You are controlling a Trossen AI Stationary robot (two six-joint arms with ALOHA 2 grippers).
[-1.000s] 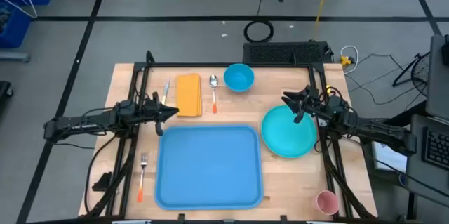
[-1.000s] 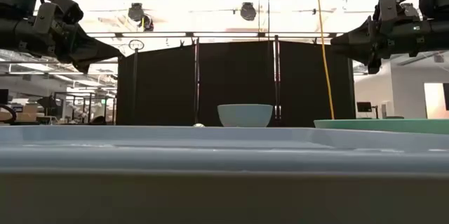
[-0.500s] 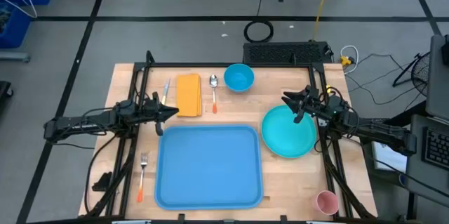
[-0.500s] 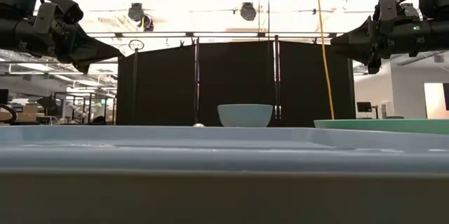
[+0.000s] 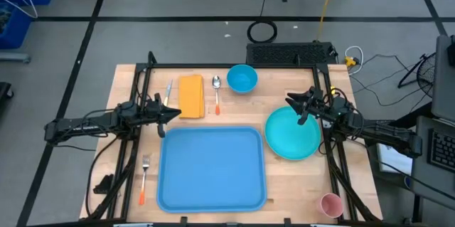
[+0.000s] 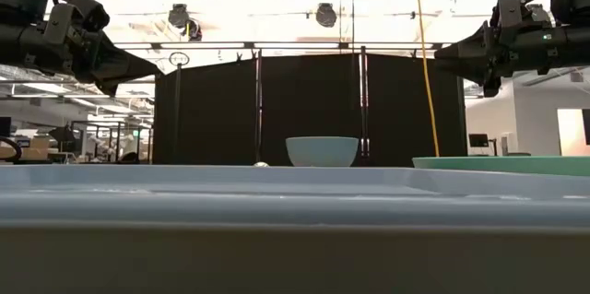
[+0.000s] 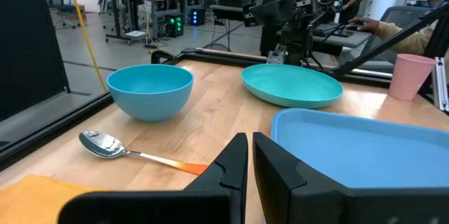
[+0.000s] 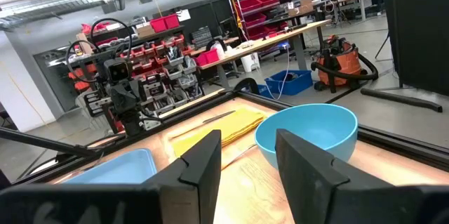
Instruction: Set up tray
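A pale wooden table (image 5: 298, 177) is sitting on a grey floor crossed by dark tape lines, and the light-blue tray (image 5: 211, 168) is lying flat at its centre, reaching toward six o'clock in the high view, with nothing resting inside it. At nine o'clock the left gripper (image 5: 173, 113) is hanging above the wood just off the tray's upper-left corner; its fingers are showing only a thin slit between them in its own wrist view, nearly closed on nothing. At three o'clock the right gripper (image 5: 293, 101) is hovering over the far edge of a round teal plate (image 5: 293, 133), its fingers standing clearly apart and empty. Toward twelve o'clock a blue bowl (image 5: 242, 78), a spoon (image 5: 216, 92) with an orange handle, a folded yellow cloth (image 5: 191, 95) and a knife (image 5: 168, 90) are lying in a row on the bare wood. A fork (image 5: 143, 177) is lying beside the tray at about eight o'clock, and a pink cup (image 5: 330, 204) is standing near the five o'clock corner. Behind the table dark screen panels (image 6: 304, 105) are standing under bright ceiling lights, and the right wrist view is looking across to shelves of red bins (image 8: 256, 3) and long workbenches.
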